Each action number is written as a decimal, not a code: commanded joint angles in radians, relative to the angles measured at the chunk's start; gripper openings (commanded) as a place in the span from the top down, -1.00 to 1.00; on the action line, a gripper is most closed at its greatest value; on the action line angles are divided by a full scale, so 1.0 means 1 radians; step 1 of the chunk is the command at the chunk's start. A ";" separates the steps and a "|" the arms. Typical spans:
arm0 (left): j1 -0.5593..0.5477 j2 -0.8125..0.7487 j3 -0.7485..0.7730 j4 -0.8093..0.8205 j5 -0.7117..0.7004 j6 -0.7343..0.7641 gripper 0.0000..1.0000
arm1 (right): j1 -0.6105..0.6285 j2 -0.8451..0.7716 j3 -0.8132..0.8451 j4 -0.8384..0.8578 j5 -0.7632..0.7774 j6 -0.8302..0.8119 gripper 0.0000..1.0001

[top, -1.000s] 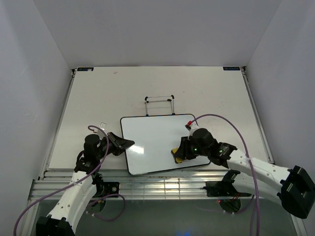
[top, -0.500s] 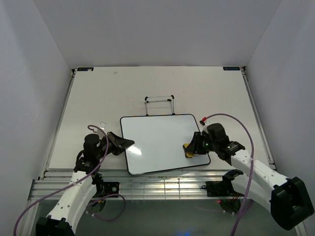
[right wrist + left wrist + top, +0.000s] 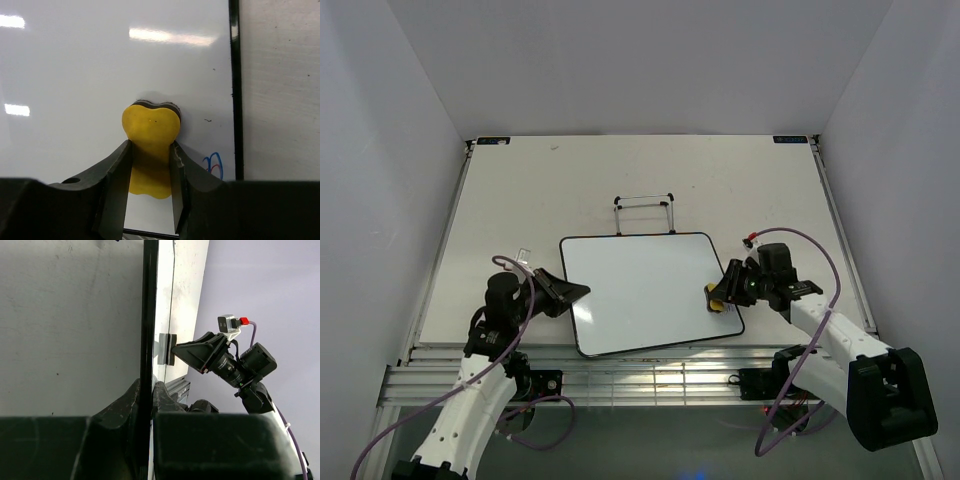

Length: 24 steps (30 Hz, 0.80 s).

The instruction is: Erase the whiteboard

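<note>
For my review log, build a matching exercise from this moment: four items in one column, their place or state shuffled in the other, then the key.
Items
1. yellow eraser
2. wire stand
3. left gripper
4. blue scribble

Place or state
A. closed on the whiteboard's left frame
B. on the whiteboard, close to its right frame, next to the yellow eraser
C. on the table, just past the whiteboard's far edge
D. pinched in the right gripper, resting on the whiteboard

Pairs: 1-D, 2-C, 3-A, 4-B
</note>
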 commanded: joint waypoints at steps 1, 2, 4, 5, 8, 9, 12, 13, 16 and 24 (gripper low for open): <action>0.025 -0.001 0.052 -0.251 -0.333 0.003 1.00 | -0.048 0.013 -0.046 -0.112 0.074 -0.055 0.84; 0.025 -0.004 0.058 -0.263 -0.342 0.000 1.00 | -0.061 0.008 -0.049 -0.111 0.066 -0.054 0.84; 0.024 -0.004 0.069 -0.271 -0.356 -0.003 1.00 | -0.093 0.011 -0.058 -0.109 0.063 -0.051 0.84; 0.025 -0.005 0.070 -0.271 -0.355 -0.003 1.00 | -0.096 0.013 -0.058 -0.109 0.064 -0.051 0.84; 0.024 -0.004 0.069 -0.260 -0.340 0.003 1.00 | -0.098 -0.010 -0.056 -0.117 0.063 -0.043 0.84; 0.024 -0.004 0.066 -0.260 -0.340 0.005 1.00 | -0.098 -0.019 -0.055 -0.129 0.058 -0.043 0.84; 0.025 -0.007 0.057 -0.258 -0.336 0.006 1.00 | -0.093 -0.071 -0.067 -0.134 -0.012 -0.037 0.84; 0.024 -0.010 0.053 -0.255 -0.335 0.003 1.00 | -0.082 -0.087 -0.076 -0.129 -0.037 -0.017 0.85; 0.024 -0.012 0.032 -0.234 -0.321 -0.010 1.00 | -0.007 -0.151 -0.104 -0.151 -0.031 0.017 0.84; 0.024 -0.013 0.010 -0.200 -0.300 -0.023 1.00 | 0.174 -0.093 -0.118 -0.091 -0.016 0.078 0.84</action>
